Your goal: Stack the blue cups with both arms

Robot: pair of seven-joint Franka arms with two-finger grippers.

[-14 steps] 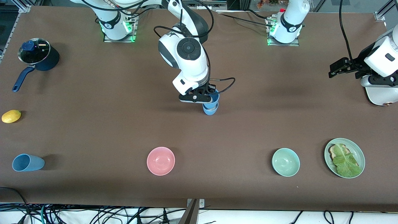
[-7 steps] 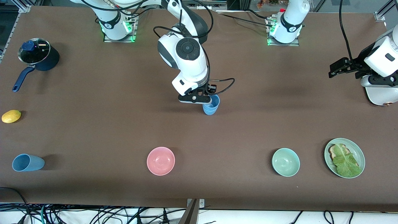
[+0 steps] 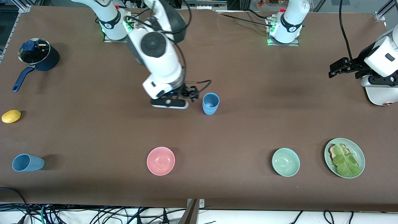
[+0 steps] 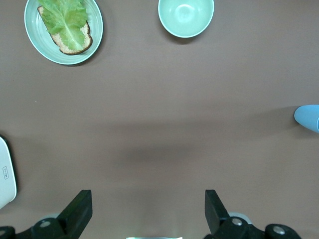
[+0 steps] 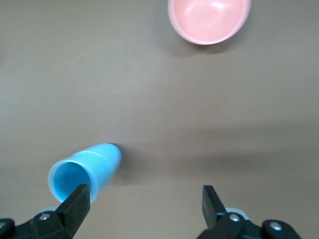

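With its fingers spread and empty, the right gripper hangs beside the upright stacked blue cups, apparently released there as a nested pair, while the left gripper, equally open, waits over the left arm's end of the table and a third blue cup lies on its side, unstacked.

The stacked blue cups are cut off at the left wrist view's edge.

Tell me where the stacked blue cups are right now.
In the front view, the stacked blue cups stand upright mid-table, just beside the open right gripper, farther from the camera than the pink bowl.

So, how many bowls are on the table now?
2. The pink bowl is near the front camera, around the table's middle. The pale green bowl is equally near, toward the left arm's end, beside the plate with lettuce. None seems hidden.
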